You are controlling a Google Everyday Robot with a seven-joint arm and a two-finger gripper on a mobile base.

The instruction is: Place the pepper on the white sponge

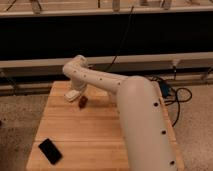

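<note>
Pepper (83, 102), tiny and dark red, is pictured toward 11 o'clock on the wooden table (95, 137), just beside the gripper (78, 97); whether it is pinched cannot be told. It is judged light, smooth and bruisable, best taken across its middle.

Dim warm light; end effector (79, 98) low over table (95, 137), seemingly shadowed.

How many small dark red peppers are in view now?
1. The small dark red pepper is beside the gripper, over the wooden table, in its far left part. The white arm may hide others.
</note>
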